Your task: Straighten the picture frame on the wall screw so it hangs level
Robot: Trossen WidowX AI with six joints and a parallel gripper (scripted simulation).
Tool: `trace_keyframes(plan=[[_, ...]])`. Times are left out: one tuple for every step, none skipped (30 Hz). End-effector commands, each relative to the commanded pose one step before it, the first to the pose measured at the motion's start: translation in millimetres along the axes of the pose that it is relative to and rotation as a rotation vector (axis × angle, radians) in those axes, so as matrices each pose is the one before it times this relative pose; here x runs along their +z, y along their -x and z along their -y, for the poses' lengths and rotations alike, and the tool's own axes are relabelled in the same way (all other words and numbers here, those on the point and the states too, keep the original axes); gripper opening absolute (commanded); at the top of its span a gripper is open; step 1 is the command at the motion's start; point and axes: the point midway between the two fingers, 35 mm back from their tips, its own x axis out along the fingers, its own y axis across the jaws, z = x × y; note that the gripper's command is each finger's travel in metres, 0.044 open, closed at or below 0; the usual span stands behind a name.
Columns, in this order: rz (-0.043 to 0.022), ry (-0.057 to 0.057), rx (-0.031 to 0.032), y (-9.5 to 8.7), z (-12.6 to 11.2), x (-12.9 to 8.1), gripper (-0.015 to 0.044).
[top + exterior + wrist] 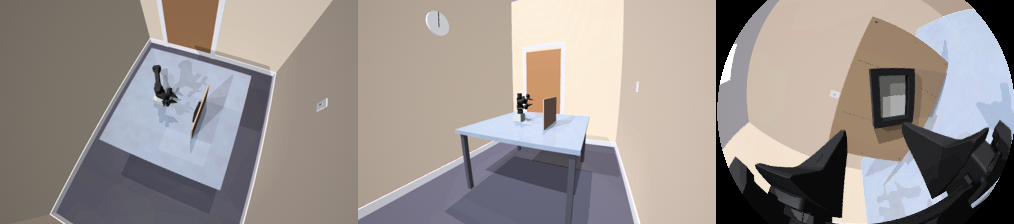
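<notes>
We see the black arm point(158, 85) standing on its small white base point(516, 118) on the pale blue table point(499, 132), and it is folded back over this base. Our gripper point(874, 156) is held in the air, its two dark fingers standing apart with nothing between them. In the wrist view the picture frame point(892, 95) shows in the gap above the fingers: it has a dark border and a grey middle, and it hangs on the brown wall board point(200, 109) that stands upright on the table. The frame is apart from the gripper and we do not touch it. From the top view we see only the edge of the board, with the frame point(196, 109) as a dark shape on the side that faces the arm. In the exterior view the board point(550, 112) shows its plain brown back. The wrist view is rotated, so we cannot tell how much the frame is tilted. Behind the table there is an orange door point(543, 79), and a round clock point(436, 23) is on the left wall.
</notes>
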Motion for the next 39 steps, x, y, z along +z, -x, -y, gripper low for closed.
trace_keyframes(plan=[[-0.00463, -0.0039, 0.00156, 0.06, 0.08, -0.84, 0.026], [0.0, 0.0, 0.0, 0.0, 0.0, 0.0, 0.026], [0.0, 0.0, 0.0, 0.0, 0.0, 0.0, 0.026], [0.0, 0.0, 0.0, 0.0, 0.0, 0.0, 0.026], [0.0, 0.0, 0.0, 0.0, 0.0, 0.0, 0.026], [0.0, 0.0, 0.0, 0.0, 0.0, 0.0, 0.026], [0.0, 0.0, 0.0, 0.0, 0.0, 0.0, 0.026], [0.0, 0.0, 0.0, 0.0, 0.0, 0.0, 0.026], [0.0, 0.0, 0.0, 0.0, 0.0, 0.0, 0.026], [0.0, 0.0, 0.0, 0.0, 0.0, 0.0, 0.026], [0.00507, 0.0018, -0.00271, -0.42, -0.07, 1.03, 0.026], [0.00178, -0.0045, -0.00233, -1.11, -0.32, 0.73, 0.026], [0.00298, -0.0074, -0.00391, -1.88, -0.52, 1.2, 0.026], [0.00417, -0.0102, -0.00553, -2.7, -0.71, 1.63, 0.026], [0.00471, -0.0114, -0.00644, -3.63, -0.97, 1.9, 0.026], [0.00358, -0.0087, -0.00533, -4.48, -1.3, 1.75, 0.026], [0.00109, -0.0029, -0.00229, -4.77, -1.56, 1.16, 0.026], [-0.00152, 0.003, 0.00115, -4.95, -1.81, 0.5, 0.026], [-0.00271, 0.0057, 0.00304, -5.68, -2.1, 0.1, 0.026], [-0.00274, 0.0059, 0.00366, -6.28, -2.21, -0.21, 0.026], [-0.00286, 0.0055, 0.00369, -6.02, -2.01, -0.59, 0.026], [-0.00275, 0.0052, 0.00402, -6.2, -1.99, -0.93, 0.026], [-0.00225, 0.0047, 0.00439, -6.3, -1.95, -1.22, 0.026], [-0.00173, 0.0041, 0.00476, -6.38, -1.92, -1.53, 0.026], [-0.00158, 0.0036, 0.00494, -6.32, -1.84, -1.88, 0.026], [-0.00113, 0.0025, 0.00391, -4.81, -1.37, -1.68, 0.026], [-0.00065, 0.0014, 0.00241, -2.9, -0.81, -1.12, 0.026], [-0.00021, 0.0005, 0.00081, -0.97, -0.27, -0.39, 0.026], [0.0, 0.0, 0.0, 0.0, 0.0, 0.0, 0.026], [0.0, 0.0, 0.0, 0.0, 0.0, 0.0, 0.026], [-0.00003, 0.0, -0.00007, 0.73, 0.1, 0.18, 0.026], [-0.00006, 0.0001, -0.00017, 1.81, 0.24, 0.44, 0.026], [-0.00002, 0.0, -0.00007, 0.72, 0.1, 0.17, 0.026], [0.0, 0.0, 0.0, 0.0, 0.0, 0.0, 0.026], [0.0, 0.0, 0.0, 0.0, 0.0, 0.0, 0.026], [0.0, 0.0, 0.0, 0.0, 0.0, 0.0, 0.026], [0.0, 0.0, 0.0, 0.0, 0.0, 0.0, 0.026], [0.0, 0.0, 0.0, 0.0, 0.0, 0.0, 0.026], [0.0, 0.0, 0.0, 0.0, 0.0, 0.0, 0.026]])
